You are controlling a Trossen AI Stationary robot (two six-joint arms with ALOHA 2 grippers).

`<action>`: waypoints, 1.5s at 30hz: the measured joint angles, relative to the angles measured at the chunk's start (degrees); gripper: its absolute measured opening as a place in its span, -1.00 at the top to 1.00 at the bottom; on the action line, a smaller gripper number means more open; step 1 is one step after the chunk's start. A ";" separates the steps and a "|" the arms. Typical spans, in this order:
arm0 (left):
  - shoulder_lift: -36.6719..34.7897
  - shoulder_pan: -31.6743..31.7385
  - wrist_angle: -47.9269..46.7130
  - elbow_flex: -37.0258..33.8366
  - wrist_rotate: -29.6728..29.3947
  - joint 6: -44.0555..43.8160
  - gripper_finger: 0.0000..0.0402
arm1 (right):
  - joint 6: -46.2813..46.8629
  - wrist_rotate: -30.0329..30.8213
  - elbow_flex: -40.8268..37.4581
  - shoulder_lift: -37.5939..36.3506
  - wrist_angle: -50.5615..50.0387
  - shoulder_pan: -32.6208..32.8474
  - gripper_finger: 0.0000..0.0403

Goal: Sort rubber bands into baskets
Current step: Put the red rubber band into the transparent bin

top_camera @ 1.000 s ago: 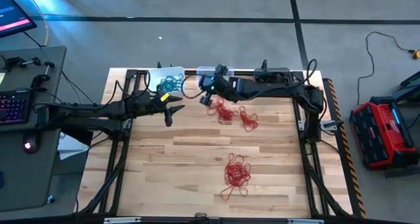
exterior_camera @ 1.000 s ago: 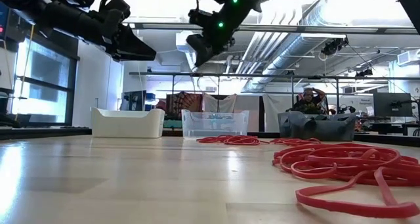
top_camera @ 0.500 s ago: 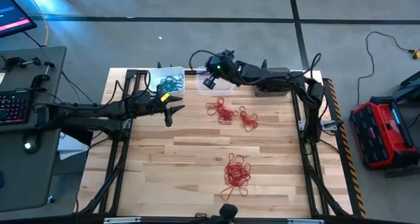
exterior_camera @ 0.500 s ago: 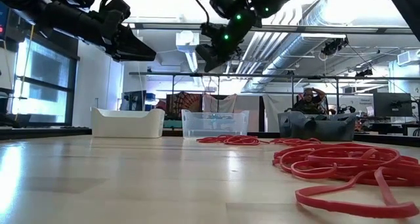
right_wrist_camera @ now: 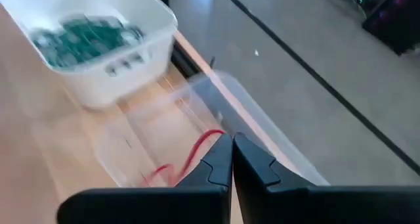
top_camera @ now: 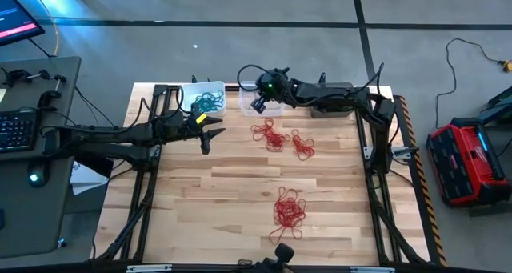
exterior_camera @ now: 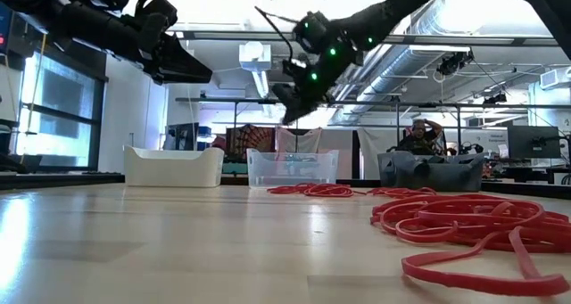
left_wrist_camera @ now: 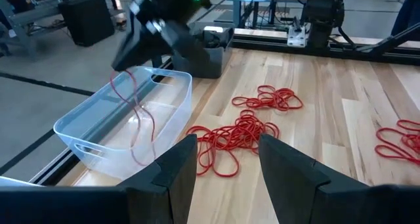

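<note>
My right gripper (top_camera: 258, 105) hovers over the clear basket (top_camera: 266, 103) at the table's far edge, shut on a red rubber band (left_wrist_camera: 134, 112). The white basket (top_camera: 205, 98) to its left holds teal rubber bands (right_wrist_camera: 88, 32). The dark grey basket (exterior_camera: 433, 171) stands to the right, largely under my right arm in the high view. Three loose piles of red rubber bands (top_camera: 272, 134), (top_camera: 302, 146), (top_camera: 290, 209) lie on the wood. My left gripper (top_camera: 210, 129) waits open above the table's left part, holding nothing. My right gripper pinches the red band's upper end (right_wrist_camera: 209, 140) between its two shut fingers, which slant down from the table's right. The band hangs slack below the fingers, and its lower loops (left_wrist_camera: 140, 152) reach down inside the clear basket.
A dark metal frame (top_camera: 376, 129) runs round the table's edges. The wood between the piles and the near edge (top_camera: 216, 201) is bare. A person (exterior_camera: 419, 136) sits in the room beyond the table.
My right gripper, still shut, has swung from above the far red pile toward the table's far edge. It has come down over the clear basket and rolled a little. The red band has travelled with it and now hangs into the basket.
</note>
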 joint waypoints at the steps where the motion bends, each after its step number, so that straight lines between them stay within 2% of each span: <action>1: 0.00 0.00 0.00 0.00 0.00 0.00 0.22 | 0.40 0.04 -0.87 0.00 0.14 -0.38 1.00; 8: 0.00 -0.02 0.04 0.00 0.07 -2.50 0.22 | 3.28 0.56 -6.68 0.00 0.66 -3.47 0.92; 16: 0.01 -0.02 -0.43 0.00 0.20 -2.54 0.22 | 1.49 0.54 -7.82 -0.06 1.16 -4.06 0.43; 18: 0.00 -0.02 -0.44 0.00 0.20 -2.54 0.22 | -0.47 0.50 -7.82 -0.59 0.37 -3.90 0.37; 21: 0.01 -0.02 -0.45 0.00 0.18 -2.52 0.22 | -0.93 0.36 -7.82 -2.99 -0.83 -2.34 0.46; 25: 0.00 -0.02 -0.92 0.00 0.18 -2.54 0.22 | -2.16 -0.08 -7.80 -6.05 -2.76 1.91 0.87; 27: 0.00 -0.02 -0.90 0.00 0.17 -2.54 0.22 | -2.79 -0.24 -7.80 -6.73 -2.72 4.15 0.95; 32: 0.02 -0.02 -0.87 0.00 0.17 -2.03 0.22 | -0.35 -4.23 -8.75 -7.04 -4.07 9.04 0.92; 38: 0.00 -0.02 -0.90 0.00 0.17 -2.05 0.22 | 5.58 -7.98 -19.31 -6.97 4.54 12.97 0.99; 41: 0.00 -0.02 -0.90 0.00 0.15 -2.10 0.22 | 9.44 -6.04 -23.24 -6.97 5.36 14.03 0.97; 45: 0.00 -0.02 -0.87 0.00 0.15 -2.51 0.22 | 9.83 -4.09 -25.64 -6.95 5.45 14.87 0.81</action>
